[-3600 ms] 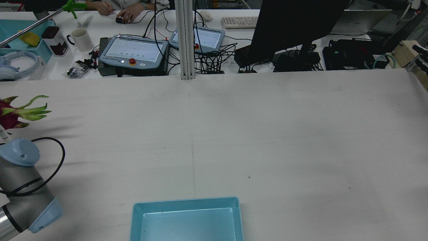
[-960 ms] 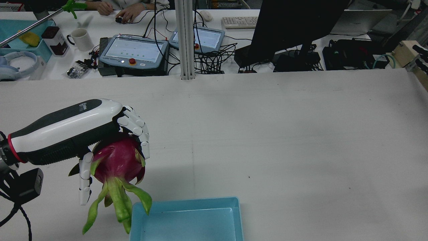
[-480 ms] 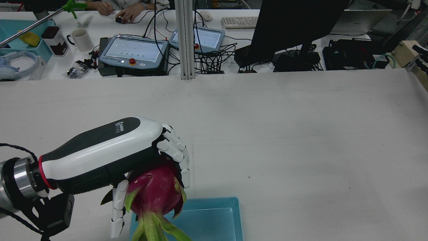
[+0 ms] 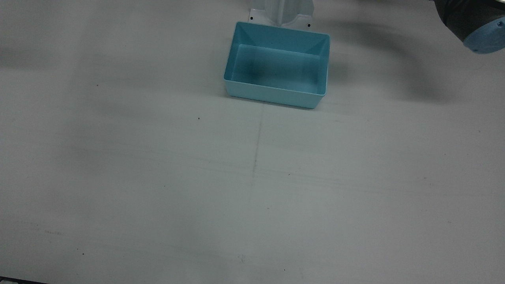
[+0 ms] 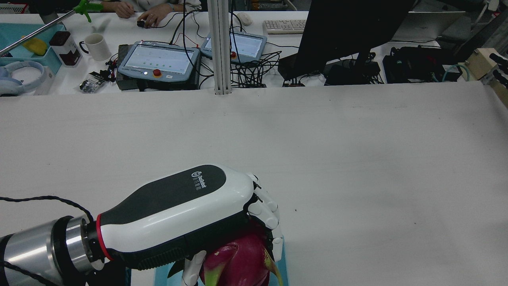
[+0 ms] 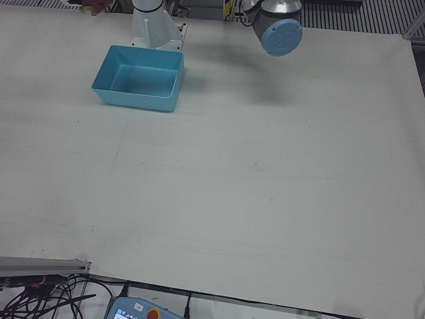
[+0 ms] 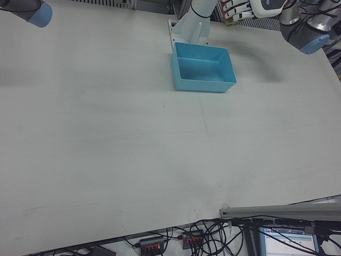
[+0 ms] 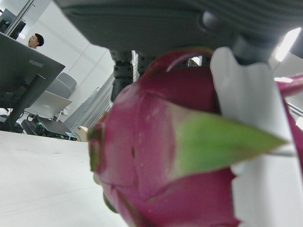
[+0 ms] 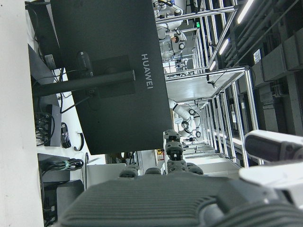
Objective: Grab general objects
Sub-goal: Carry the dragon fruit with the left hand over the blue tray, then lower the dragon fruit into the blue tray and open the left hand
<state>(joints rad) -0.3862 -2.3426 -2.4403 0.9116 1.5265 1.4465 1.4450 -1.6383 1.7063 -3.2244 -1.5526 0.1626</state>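
My left hand [image 5: 186, 210], white and black, is shut on a magenta dragon fruit [image 5: 238, 264] with green scales, low in the rear view. It hangs over the near blue bin [image 5: 283, 243], which it almost hides. In the left hand view the fruit [image 8: 156, 156] fills the frame, with white fingers [image 8: 255, 142] wrapped over it. The right-front view shows the same hand [image 7: 250, 7] at the top edge, behind the bin [image 7: 205, 85]. Nothing lies in the bin [image 4: 276, 94]. My right hand shows only in its own view: its dark palm [image 9: 156, 201] is bare, with nothing held.
The white table stretches wide around the bin [image 6: 136, 100]. The left arm's blue-capped elbow [image 4: 485, 35] overhangs the table. At the far side stand a post [image 5: 220, 47], a monitor [image 5: 349, 31], teach pendants [image 5: 158, 59] and cables. A person's hands [image 5: 152, 16] rest there.
My left hand has carried the dragon fruit from the table's left edge rightward and nearer the camera, to above the blue bin. The fruit's green leaves have dropped below the frame.
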